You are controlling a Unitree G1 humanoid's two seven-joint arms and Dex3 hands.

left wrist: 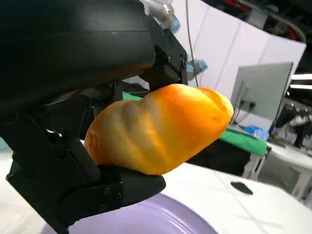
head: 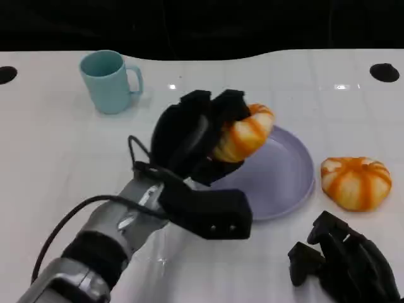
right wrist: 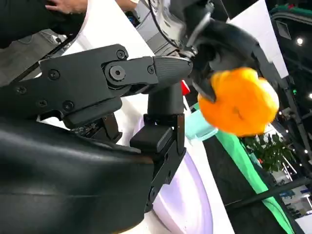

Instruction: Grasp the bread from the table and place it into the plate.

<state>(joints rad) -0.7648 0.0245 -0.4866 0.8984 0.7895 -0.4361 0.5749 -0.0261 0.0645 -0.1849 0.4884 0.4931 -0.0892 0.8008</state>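
Orange-and-cream striped bread (head: 245, 134) is gripped in the left hand (head: 192, 140), held above the left part of the lavender plate (head: 284, 180); whether it touches the plate cannot be told from the head view. A second striped bread (head: 355, 182) lies on the white table (head: 50, 158) just to the right of the plate, apart from its rim. A teal mug (head: 108, 81) stands upright at the far left, well apart from the plate. The right hand (head: 344, 264) rests low at the near right, fingers curled in, nothing in them.

Left wrist view: the black fingers (left wrist: 112, 187) of the left hand clamp the bread (left wrist: 161, 129) from below and above. The loaf sits clear of the plate surface (left wrist: 161, 219), which shows directly beneath. A monitor (left wrist: 261, 90) and a green-topped bench (left wrist: 246, 141) stand in the background.

Right wrist view: the right hand's fingers (right wrist: 117, 78) reach forward with nothing between them. Beyond them the left hand (right wrist: 219, 46) holds the bread (right wrist: 239, 102) in the air above the plate (right wrist: 185, 195). The mug (right wrist: 202, 129) shows blurred behind.
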